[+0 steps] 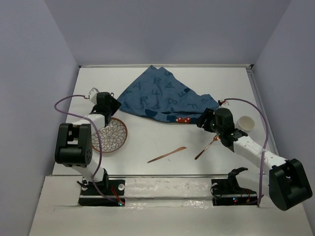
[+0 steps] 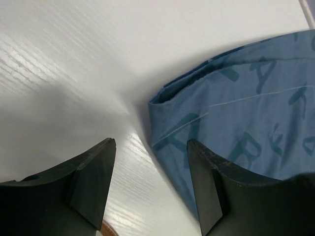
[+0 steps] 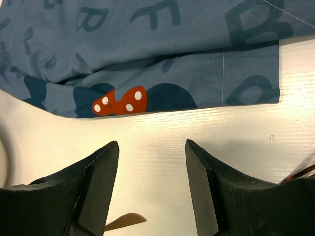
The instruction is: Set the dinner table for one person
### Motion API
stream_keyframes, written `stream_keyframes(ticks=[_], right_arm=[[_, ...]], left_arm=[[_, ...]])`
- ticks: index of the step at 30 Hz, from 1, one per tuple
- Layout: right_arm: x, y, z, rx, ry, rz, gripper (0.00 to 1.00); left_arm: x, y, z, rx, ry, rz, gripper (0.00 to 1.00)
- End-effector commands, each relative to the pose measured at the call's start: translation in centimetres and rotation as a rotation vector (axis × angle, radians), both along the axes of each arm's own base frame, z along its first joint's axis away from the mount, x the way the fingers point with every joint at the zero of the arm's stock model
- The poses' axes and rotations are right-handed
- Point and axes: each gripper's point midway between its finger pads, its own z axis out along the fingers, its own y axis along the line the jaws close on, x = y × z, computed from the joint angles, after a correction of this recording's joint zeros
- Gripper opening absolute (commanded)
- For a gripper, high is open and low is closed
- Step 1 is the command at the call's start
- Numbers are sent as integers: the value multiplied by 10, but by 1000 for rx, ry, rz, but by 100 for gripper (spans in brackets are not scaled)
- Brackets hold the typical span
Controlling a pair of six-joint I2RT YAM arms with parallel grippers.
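Note:
The dinner table [image 1: 162,135] is a white flat top. A dark-blue letter-printed cloth placemat [image 1: 160,96] lies rumpled and partly folded at the middle back. My left gripper [image 1: 114,104] is open and empty at the cloth's left corner; in the left wrist view [image 2: 150,142] that folded corner [image 2: 236,123] lies just ahead of the right finger. My right gripper [image 1: 203,120] is open and empty just in front of the cloth's near right edge, and the right wrist view [image 3: 151,142] shows bare table between the fingers, with the cloth [image 3: 147,54] and its red bow print [image 3: 120,101] beyond.
A patterned plate [image 1: 112,135] with a brown rim lies under the left arm. A copper knife [image 1: 167,154] and another copper utensil [image 1: 206,146] lie at the near middle. A white cup [image 1: 245,123] stands at the right. The knife's tip [image 3: 125,220] shows in the right wrist view.

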Motion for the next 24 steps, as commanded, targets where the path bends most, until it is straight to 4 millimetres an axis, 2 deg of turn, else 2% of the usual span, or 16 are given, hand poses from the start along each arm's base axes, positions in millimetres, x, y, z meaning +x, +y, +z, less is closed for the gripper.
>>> stream_keyframes(ticks=[1, 6, 7, 10, 12, 13, 15, 17, 18, 19, 20, 21, 22, 23, 24], right_arm=[[-2, 0, 9, 19, -32, 8, 62], [-3, 2, 14, 17, -44, 31, 62], [-3, 3, 16, 19, -48, 35, 61], [-2, 3, 20, 21, -59, 34, 61], [-1, 2, 19, 16, -56, 25, 61], [-1, 1, 14, 11, -42, 23, 61], [-1, 2, 9, 12, -25, 23, 64], [2, -7, -3, -2, 8, -18, 79], [2, -7, -5, 0, 16, -25, 80], [6, -16, -7, 0, 24, -55, 83], [9, -19, -8, 7, 34, -70, 83], [11, -21, -8, 15, 38, -81, 83], [14, -25, -8, 23, 41, -92, 82], [18, -23, -4, 32, 32, -89, 81], [20, -21, -7, 38, 46, -93, 79]], left_arm=[[23, -2, 10, -26, -34, -44, 69], [40, -5, -2, -34, -9, -53, 68], [41, -5, -8, -40, 3, -54, 67], [49, -7, -10, -63, -9, -60, 61], [52, -8, -14, -78, -8, -54, 48], [53, -8, -16, -82, -9, -51, 33], [54, -8, -15, -88, -20, -51, 18], [55, -7, -9, -92, -48, -47, 0], [55, -7, -5, -94, -63, -44, 0], [56, -7, 4, -100, -102, -48, 0], [52, -6, 17, -104, -147, -39, 0], [47, -5, 20, -107, -153, -30, 0], [45, -5, 41, -116, -214, -23, 0], [32, -4, 35, -124, -207, -15, 0], [28, -5, 39, -143, -227, -3, 0]])
